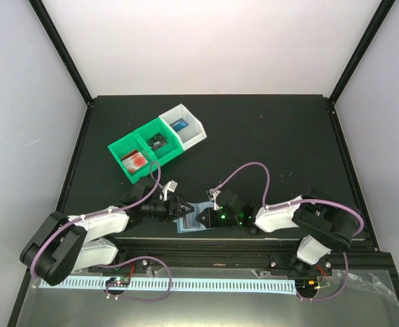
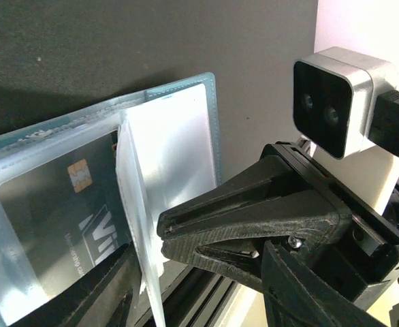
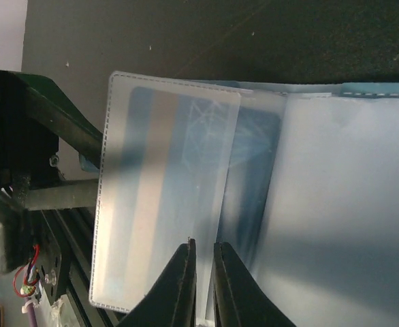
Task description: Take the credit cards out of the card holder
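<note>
Matte black table [image 1: 274,136], pale walls [image 1: 206,41] around. At the near edge, between both arms: card holder [image 1: 188,227], lying open, long axis roughly along that edge, one clear leaf raised. Right gripper [image 3: 204,251] nearly closed, pinching that leaf. Left gripper [image 1: 183,209] at the holder's left end; jaws apart.

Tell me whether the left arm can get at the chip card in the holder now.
Likely yes. The left gripper sits right at the card holder, which the right gripper pinches open, so the chip card faces it. The card lies inside its plastic pocket, though, which may hinder a grip.
</note>
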